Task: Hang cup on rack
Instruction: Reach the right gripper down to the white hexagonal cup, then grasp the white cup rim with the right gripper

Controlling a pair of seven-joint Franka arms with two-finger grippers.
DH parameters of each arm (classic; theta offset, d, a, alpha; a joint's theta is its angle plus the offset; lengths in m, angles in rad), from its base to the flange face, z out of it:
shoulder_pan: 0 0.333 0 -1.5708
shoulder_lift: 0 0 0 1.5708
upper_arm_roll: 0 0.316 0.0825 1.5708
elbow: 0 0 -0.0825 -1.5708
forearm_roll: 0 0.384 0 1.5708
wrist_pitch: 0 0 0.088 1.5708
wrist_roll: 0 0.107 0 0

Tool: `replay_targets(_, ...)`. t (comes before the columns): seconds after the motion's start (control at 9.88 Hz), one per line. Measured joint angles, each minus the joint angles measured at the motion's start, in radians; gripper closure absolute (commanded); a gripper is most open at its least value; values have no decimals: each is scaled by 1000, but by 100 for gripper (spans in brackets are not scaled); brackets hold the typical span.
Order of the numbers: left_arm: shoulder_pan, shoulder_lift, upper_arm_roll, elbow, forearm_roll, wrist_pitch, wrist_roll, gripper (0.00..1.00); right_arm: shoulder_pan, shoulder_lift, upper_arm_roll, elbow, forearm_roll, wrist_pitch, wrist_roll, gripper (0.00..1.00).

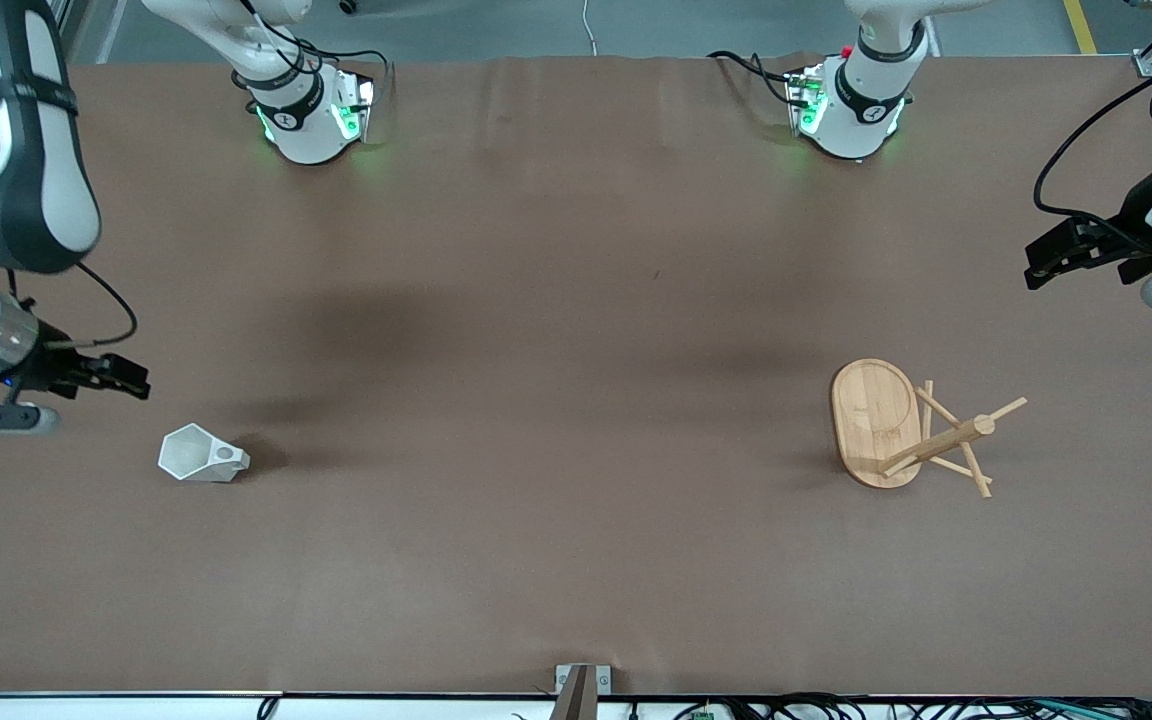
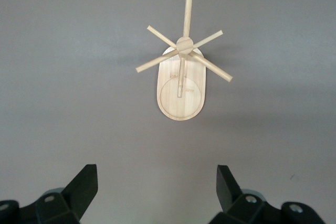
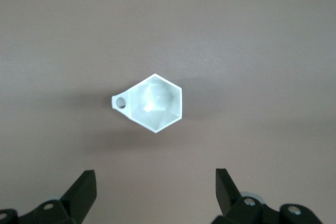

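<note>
While both arms hang up in the air at their own ends of the brown table [image 1: 556, 300], nothing is in either grasp. Over at the right arm's end, the right gripper [image 1: 141, 383] hovers above bare tabletop just by the cup [image 1: 200, 455], its two black fingers [image 3: 84, 187] spread wide with only air between them. That white faceted cup stands upright on the table, and the right wrist view looks straight down into its hexagonal mouth, with the pierced handle tab [image 3: 120, 102] sticking out from one side. Looking from the front, that tab with its round hole points toward the middle of the table.

Well apart from it, toward the left arm's end, stands the bamboo mug rack [image 1: 911, 430], its flat oval base [image 1: 871, 415] flat on the cloth, the central post [image 2: 184, 45] rising from it and thin pegs fanning out around the top. Every peg is bare. Above the table's edge by that rack hovers the left gripper [image 1: 1034, 268], fingers [image 2: 86, 182] likewise parted wide and holding nothing, the rack seen from above in its wrist view. Cup and rack sit at about the same depth on the table, touching nothing but the tabletop
</note>
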Motion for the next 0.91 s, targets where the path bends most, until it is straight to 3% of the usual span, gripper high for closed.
replay_targets(0.91, 0, 0, 0, -1, -7, -1, 0, 0, -32, 255, 2, 1, 6, 257, 0, 6)
